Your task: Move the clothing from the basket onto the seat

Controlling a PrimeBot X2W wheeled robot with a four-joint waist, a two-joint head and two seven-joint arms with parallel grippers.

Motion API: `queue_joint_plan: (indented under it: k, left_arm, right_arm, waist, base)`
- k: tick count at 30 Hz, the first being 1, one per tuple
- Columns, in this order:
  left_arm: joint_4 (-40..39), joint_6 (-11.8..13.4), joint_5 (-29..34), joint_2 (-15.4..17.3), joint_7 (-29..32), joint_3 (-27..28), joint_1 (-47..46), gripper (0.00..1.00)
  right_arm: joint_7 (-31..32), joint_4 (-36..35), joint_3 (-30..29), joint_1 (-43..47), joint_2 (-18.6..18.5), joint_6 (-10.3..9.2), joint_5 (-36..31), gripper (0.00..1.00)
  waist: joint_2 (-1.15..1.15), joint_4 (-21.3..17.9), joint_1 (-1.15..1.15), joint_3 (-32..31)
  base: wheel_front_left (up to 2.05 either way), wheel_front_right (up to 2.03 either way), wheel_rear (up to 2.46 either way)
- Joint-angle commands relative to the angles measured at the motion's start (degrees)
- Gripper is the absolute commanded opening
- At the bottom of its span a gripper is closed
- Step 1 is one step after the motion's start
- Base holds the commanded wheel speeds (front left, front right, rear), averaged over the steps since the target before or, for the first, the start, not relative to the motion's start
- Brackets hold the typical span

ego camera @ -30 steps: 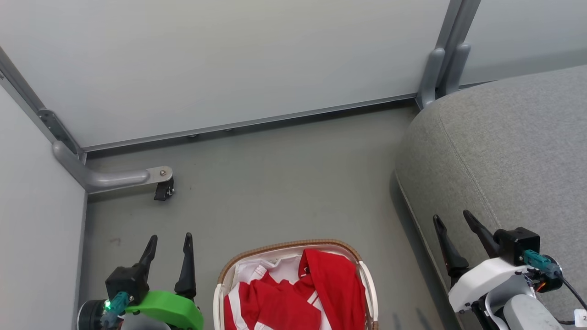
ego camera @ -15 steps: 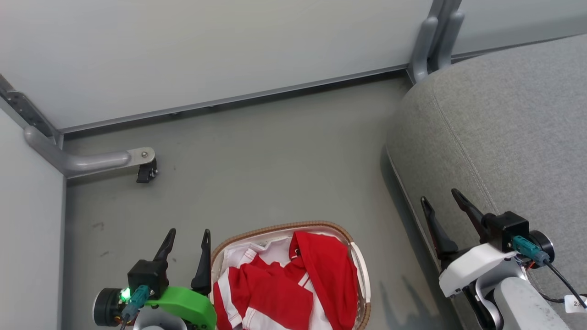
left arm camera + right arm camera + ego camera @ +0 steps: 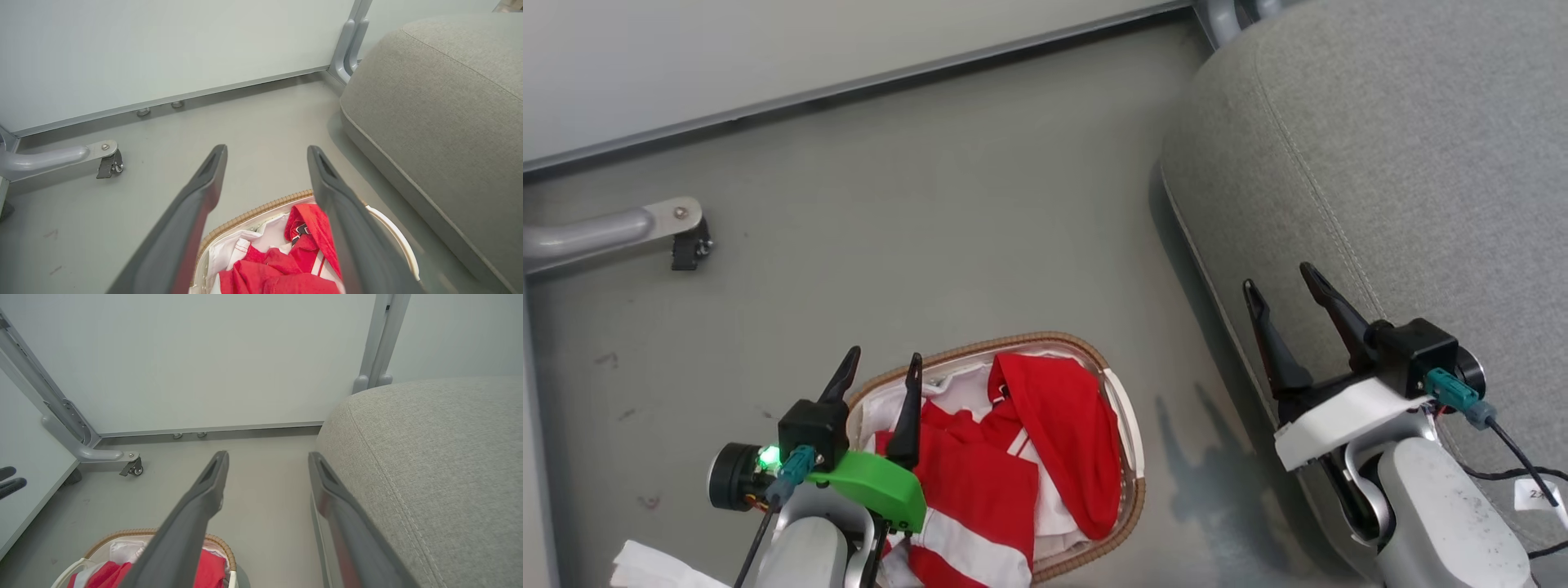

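Grey floor [image 3: 931, 204]. Left hand [image 3: 885, 353] wide open, empty, over basket [image 3: 1125, 425] rim, likely to reach clothing [image 3: 1054, 425] beneath; right hand [image 3: 1277, 274] open, empty, at seat [image 3: 1405, 147] edge.

One basket [image 3: 1045, 336], one seat [image 3: 1380, 147], one clothing [image 3: 1054, 425] heap, one left tool [image 3: 885, 355], one right tool [image 3: 1277, 276].

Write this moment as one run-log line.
left gripper: open, over basket edge | right gripper: open, beside seat | clothing: in basket, not yet grasped
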Motion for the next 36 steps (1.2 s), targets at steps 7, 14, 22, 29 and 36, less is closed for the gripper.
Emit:
queue_joint_plan:
  k: [7, 14, 22, 29, 36]
  left_arm:
    - [3.9, -0.2, 1.5, 0.9, 0.0, -1.1, -5.0, 1.00]
    - [10.9, -0.2, -0.7, 3.1, 0.0, -4.9, -9.7, 1.00]
    - [24.5, -0.2, -4.4, 5.0, 0.0, -10.0, -15.6, 1.00]
    - [35.3, -0.2, -8.4, 5.5, 2.7, -13.4, -20.5, 1.00]
    - [38.8, -0.3, -12.8, 6.6, 6.8, -18.1, -22.7, 1.00]
  right_arm:
    - [-0.3, -3.6, 0.7, -2.8, 1.3, -0.04, 0.8, 1.00]
    - [-0.3, -5.7, 2.4, -4.8, 3.2, -0.04, 1.3, 1.00]
    - [-0.3, -6.8, 5.0, -6.2, 4.7, -0.04, 1.9, 1.00]
    - [-0.3, -7.2, 7.3, -7.5, 5.1, -0.04, 2.2, 1.00]
    - [-0.3, -7.3, 8.6, -8.2, 5.2, -0.04, 2.5, 1.00]
  waist:
    - [0.00, -7.3, 0.00, 9.0]
    - [0.00, -10.3, 0.00, 13.8]
    - [0.00, -12.5, 0.00, 17.8]
    - [0.00, -14.2, 0.00, 20.7]
    - [0.00, -15.2, 0.00, 22.7]
  base:
    - [0.00, 0.00, 0.00]
    - [0.00, 0.00, 0.00]
    - [0.00, 0.00, 0.00]
    - [0.00, 0.00, 0.00]
    - [0.00, 0.00, 0.00]
